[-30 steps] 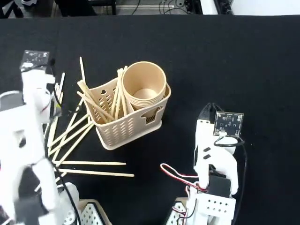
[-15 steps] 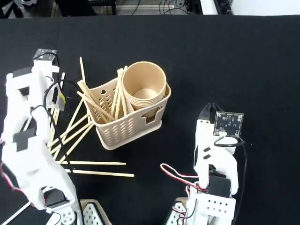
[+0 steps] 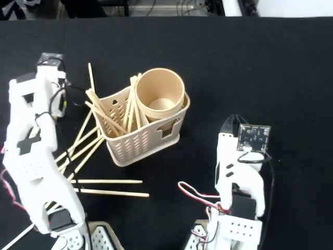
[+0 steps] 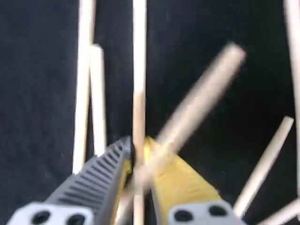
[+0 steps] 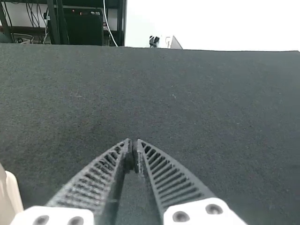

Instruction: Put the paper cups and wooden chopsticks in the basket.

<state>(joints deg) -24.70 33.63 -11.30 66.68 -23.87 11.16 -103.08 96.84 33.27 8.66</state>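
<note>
Three cameras: one fixed overhead, one on each wrist.
The high view looks steeply down on the black surface (image 3: 234, 62) from above the arms' near side. The left wrist view looks along the left gripper (image 4: 136, 147), very close to the chopsticks (image 4: 97, 93) left of the basket (image 3: 140, 140), which the high view also shows. The right wrist view looks low along the right gripper (image 5: 132, 143) toward the far edge.
</note>
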